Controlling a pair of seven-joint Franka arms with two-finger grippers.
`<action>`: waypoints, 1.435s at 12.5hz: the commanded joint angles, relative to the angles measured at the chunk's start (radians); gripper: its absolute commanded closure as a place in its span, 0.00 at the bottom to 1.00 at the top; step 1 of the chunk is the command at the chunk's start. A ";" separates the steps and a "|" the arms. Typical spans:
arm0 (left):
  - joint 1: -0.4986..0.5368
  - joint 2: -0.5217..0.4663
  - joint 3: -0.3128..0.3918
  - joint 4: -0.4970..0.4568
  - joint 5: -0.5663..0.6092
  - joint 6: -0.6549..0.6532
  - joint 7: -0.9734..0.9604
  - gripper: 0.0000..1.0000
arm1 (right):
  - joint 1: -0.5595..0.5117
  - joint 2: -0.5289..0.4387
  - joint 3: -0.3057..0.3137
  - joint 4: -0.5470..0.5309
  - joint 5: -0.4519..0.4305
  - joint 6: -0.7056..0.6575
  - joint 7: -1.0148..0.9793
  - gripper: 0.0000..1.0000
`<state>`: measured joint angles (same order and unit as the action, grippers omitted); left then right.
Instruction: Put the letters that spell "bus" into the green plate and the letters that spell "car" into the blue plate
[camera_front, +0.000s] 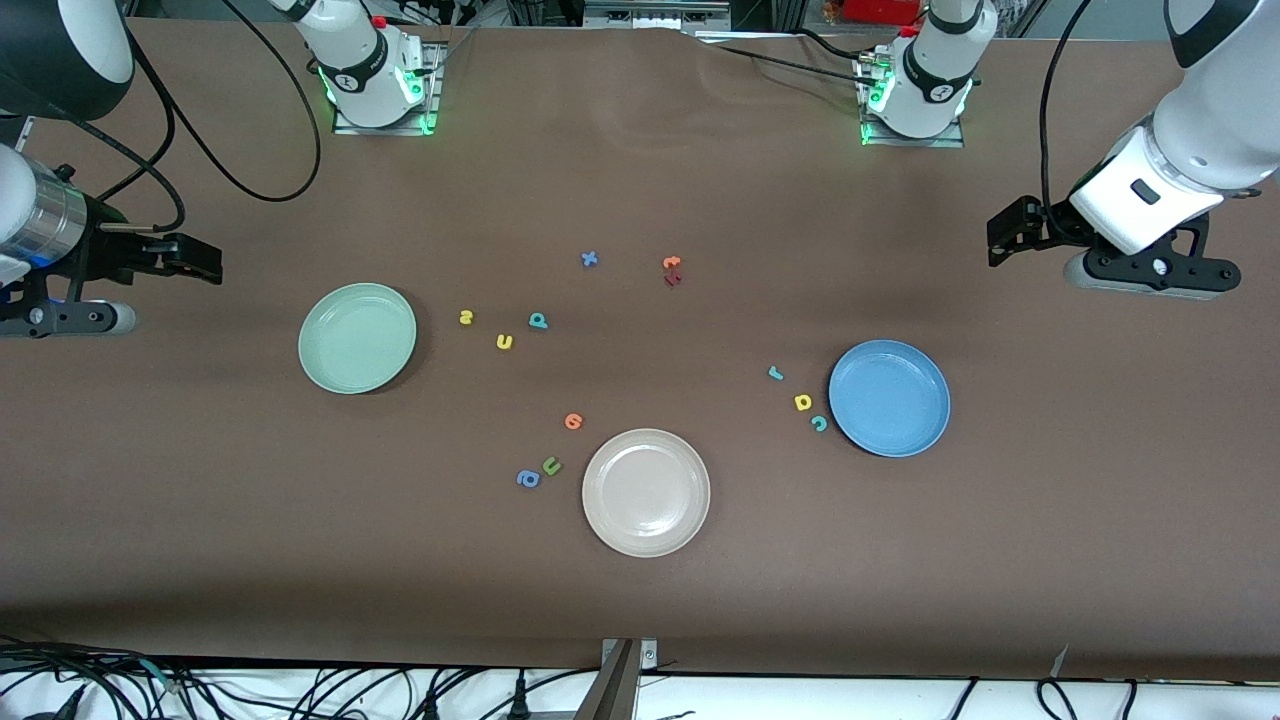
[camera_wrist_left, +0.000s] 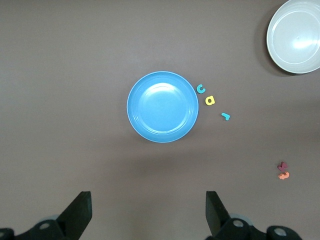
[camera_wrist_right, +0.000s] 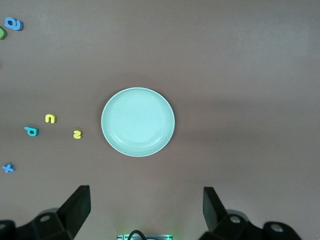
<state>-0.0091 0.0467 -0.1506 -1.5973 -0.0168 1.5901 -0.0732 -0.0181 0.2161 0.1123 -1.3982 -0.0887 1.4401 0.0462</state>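
The green plate (camera_front: 357, 337) lies toward the right arm's end with a yellow "s" (camera_front: 466, 317), yellow "u" (camera_front: 504, 342) and teal "b" (camera_front: 538, 320) beside it on the table. Beside the blue plate (camera_front: 889, 397) lie a teal "r" (camera_front: 776, 373), yellow "a" (camera_front: 803, 402) and teal "c" (camera_front: 819, 423). Both plates hold nothing. My left gripper (camera_front: 1008, 232) hangs open over bare table at its own end, its fingers (camera_wrist_left: 80, 212) holding nothing. My right gripper (camera_front: 190, 262) hangs open and holds nothing at the other end, looking down on the green plate (camera_wrist_right: 138, 122).
A beige-white plate (camera_front: 646, 491) sits nearest the front camera, with a blue "a" (camera_front: 528, 479), green "u" (camera_front: 551, 466) and orange letter (camera_front: 573, 421) beside it. A blue "x" (camera_front: 589, 259) and an orange and dark red pair (camera_front: 672, 270) lie toward the bases.
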 joint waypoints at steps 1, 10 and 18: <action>0.000 0.005 -0.003 0.010 0.028 -0.021 0.004 0.00 | -0.010 -0.023 0.004 -0.027 0.029 0.011 0.003 0.01; -0.002 0.012 -0.006 0.013 0.028 -0.021 0.003 0.00 | -0.011 -0.020 0.004 -0.027 0.012 0.011 0.014 0.01; -0.006 0.061 -0.004 0.023 0.028 -0.032 0.009 0.00 | -0.008 -0.018 0.006 -0.025 -0.019 0.029 0.014 0.01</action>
<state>-0.0139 0.0803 -0.1548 -1.5974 -0.0168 1.5806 -0.0732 -0.0221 0.2162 0.1114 -1.4015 -0.0944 1.4546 0.0466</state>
